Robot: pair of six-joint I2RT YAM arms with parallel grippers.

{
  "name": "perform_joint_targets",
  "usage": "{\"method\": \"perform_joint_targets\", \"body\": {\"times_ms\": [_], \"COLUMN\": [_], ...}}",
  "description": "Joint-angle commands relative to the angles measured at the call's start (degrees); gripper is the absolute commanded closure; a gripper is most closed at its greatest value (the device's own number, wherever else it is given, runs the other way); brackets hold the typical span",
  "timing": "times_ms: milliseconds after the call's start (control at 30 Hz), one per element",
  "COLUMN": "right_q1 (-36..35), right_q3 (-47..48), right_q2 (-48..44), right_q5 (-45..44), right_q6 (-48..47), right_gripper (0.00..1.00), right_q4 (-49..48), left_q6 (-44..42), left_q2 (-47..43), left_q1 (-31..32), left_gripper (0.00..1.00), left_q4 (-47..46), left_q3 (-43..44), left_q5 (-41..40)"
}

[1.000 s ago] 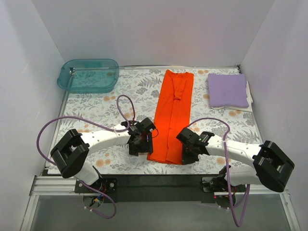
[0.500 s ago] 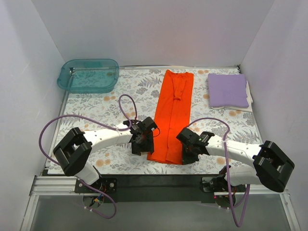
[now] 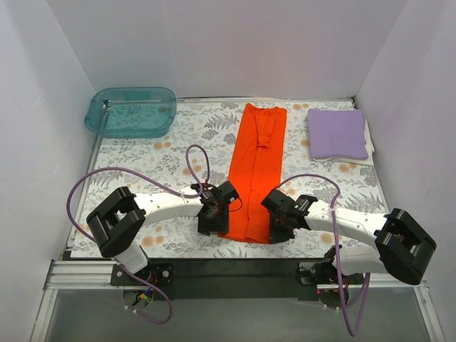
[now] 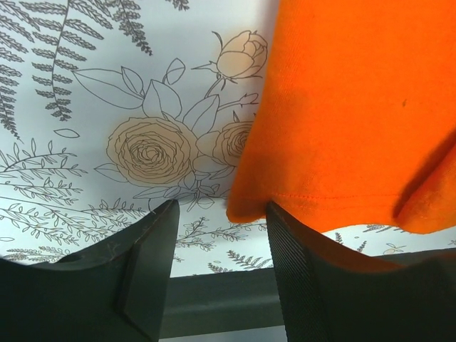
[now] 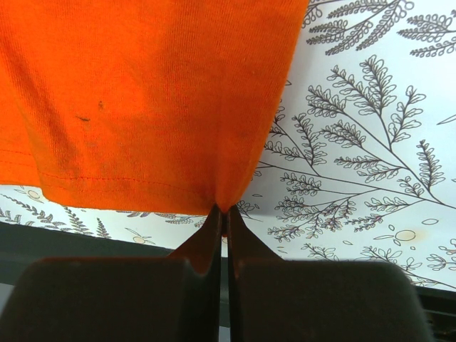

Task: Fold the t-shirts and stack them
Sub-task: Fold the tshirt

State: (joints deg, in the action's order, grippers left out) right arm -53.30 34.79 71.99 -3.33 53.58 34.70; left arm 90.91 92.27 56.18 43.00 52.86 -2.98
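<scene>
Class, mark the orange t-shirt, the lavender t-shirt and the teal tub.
orange t-shirt [image 3: 256, 164], top view, mid cloth
lavender t-shirt [image 3: 337, 133], top view, folded top
teal tub [image 3: 132, 131], top view, near wall

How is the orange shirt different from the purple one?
The orange shirt is a long narrow strip; the purple shirt is a neat square. The orange shirt lies in the middle, the purple shirt at the far right corner. The right gripper pinches the orange shirt's near hem; nothing touches the purple shirt. Both are folded cloth.

Overhead, near corners of orange t-shirt [image 3: 255, 171] hidden beneath left gripper [image 3: 209, 226] and right gripper [image 3: 277, 231]; wrist views cut off its far length
</scene>
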Motion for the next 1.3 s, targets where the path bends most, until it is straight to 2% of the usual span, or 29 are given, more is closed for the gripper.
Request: {"method": "perform_joint_targets", "body": {"times_ms": [0,133,567,800,933,1000,1133,1267], "right_q1": [-0.05,-0.05,-0.05,-0.05,-0.05,-0.05,-0.05,-0.05], "right_q3": [-1.65,-1.91,-2.00,-2.09,-2.00,-1.83,-0.86,-0.33], "right_q2": [0.79,0.70,1.05,1.49,0.88,0.53,-0.70,-2.46], "right_q5": [-0.09,-0.09,-0.01,0.43,0.26,0.69,2.89,10.08], "right_q6": [-0.23,-0.23,-0.58,-1.11,-1.29,-2.33,-4.88,-7.25], "right_gripper": [0.99,0.99,0.99,0.99,0.99,0.99,0.99,0.99], "right_q4": [0.63,0.63,0.63,0.55,0.63,0.90,3.88,5.56], "left_q6": [1.19,1.99,1.55,1.02,1.11,1.11,1.11,-0.21], "left_q2": [2.12,2.56,5.46,8.45,8.63,8.37,6.79,1.71], "left_q1": [1.38,1.65,1.65,1.91,2.09,2.00,2.09,2.26], "left_gripper": [0.52,0.57,0.59,0.73,0.87,1.00,1.00,1.00], "left_q4": [-1.17,-2.13,-5.21,-5.21,-5.04,-4.07,-0.74,4.35], "left_q3": [-2.23,-4.25,-2.94,-1.97,-1.97,-1.80,-2.14,-2.94], "left_q5": [-1.14,-1.50,-0.97,-0.53,-0.27,-0.97,-1.15,1.13]}}
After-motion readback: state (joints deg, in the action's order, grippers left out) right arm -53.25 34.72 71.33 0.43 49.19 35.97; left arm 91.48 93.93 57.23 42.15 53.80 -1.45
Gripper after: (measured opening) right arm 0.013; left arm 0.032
